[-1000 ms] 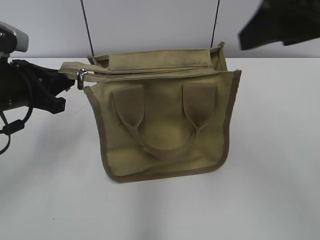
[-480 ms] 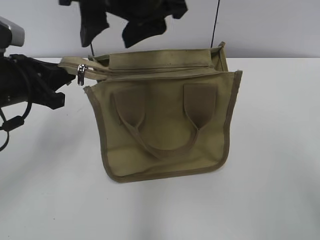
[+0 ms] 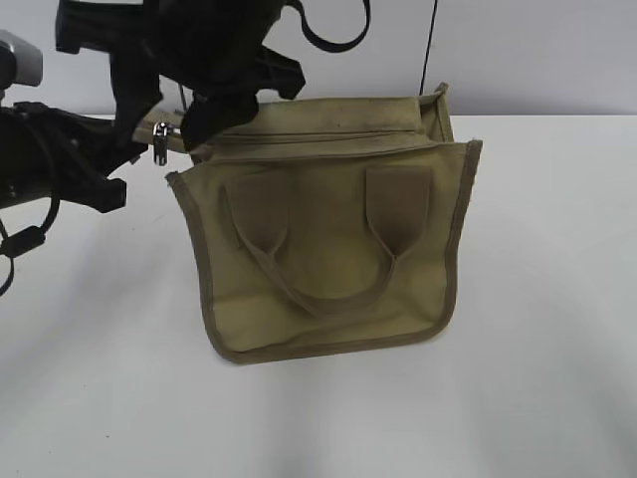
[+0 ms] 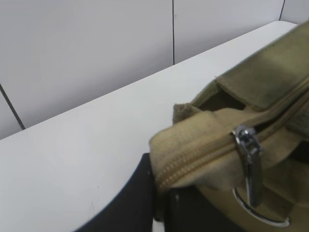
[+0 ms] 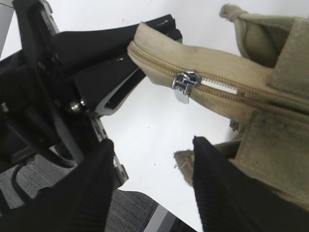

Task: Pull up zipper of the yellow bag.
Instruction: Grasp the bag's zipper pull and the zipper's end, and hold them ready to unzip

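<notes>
Your left claw (image 5: 137, 43) pinches the zipper (image 5: 212, 87) end at upper left, your right claw (image 5: 149, 159) hangs spread near the pull tab (image 5: 185, 83), ungrasped; pulling remains.

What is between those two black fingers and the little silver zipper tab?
Nothing: in the right wrist view, only bare white table shows between the open right gripper fingers and the pull tab on the yellow bag.
</notes>
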You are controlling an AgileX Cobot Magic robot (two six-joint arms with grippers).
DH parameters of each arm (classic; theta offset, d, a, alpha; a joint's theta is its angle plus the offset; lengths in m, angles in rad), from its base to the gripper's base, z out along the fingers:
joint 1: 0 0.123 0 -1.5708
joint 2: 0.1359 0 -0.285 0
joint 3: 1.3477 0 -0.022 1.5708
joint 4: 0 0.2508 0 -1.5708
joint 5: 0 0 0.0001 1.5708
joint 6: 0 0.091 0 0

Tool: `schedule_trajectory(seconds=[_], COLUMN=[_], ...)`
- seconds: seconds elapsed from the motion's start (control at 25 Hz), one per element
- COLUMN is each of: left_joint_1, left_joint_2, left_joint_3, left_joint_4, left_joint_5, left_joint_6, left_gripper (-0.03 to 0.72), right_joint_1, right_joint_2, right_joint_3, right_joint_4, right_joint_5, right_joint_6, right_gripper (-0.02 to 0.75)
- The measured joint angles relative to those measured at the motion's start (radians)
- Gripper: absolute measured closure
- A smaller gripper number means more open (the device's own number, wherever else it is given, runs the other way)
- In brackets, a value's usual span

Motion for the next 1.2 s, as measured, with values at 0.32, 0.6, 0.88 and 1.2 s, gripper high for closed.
schedule_trajectory(seconds=[0.32, 0.6, 0.88, 1.2], left_joint_1=[0.0, 0.0, 0.0, 0.0], left_joint_2=[-0.014, -0.015, -0.015, -0.015], left_joint_3=[-0.002, -0.002, -0.002, -0.002], left_joint_4=[-0.001, -0.001, 0.0, 0.0], left_joint_5=[-0.005, -0.005, -0.005, -0.005], left_joint_6=[0.0, 0.0, 0.0, -0.001], left_gripper=[0.687, 0.687, 0.687, 0.687], right_joint_1=[0.0, 0.0, 0.0, 0.002], right_joint_2=[0.06, 0.081, 0.101, 0.109], right_joint_3=[0.0, 0.0, 0.0, 0.0], right_joint_4=[0.006, -0.011, -0.041, -0.047], right_joint_5=[-0.062, -0.083, -0.134, -0.171], right_joint_6=[0.012, 0.078, 0.187, 0.21], right_gripper=[0.372, 0.372, 0.411, 0.652])
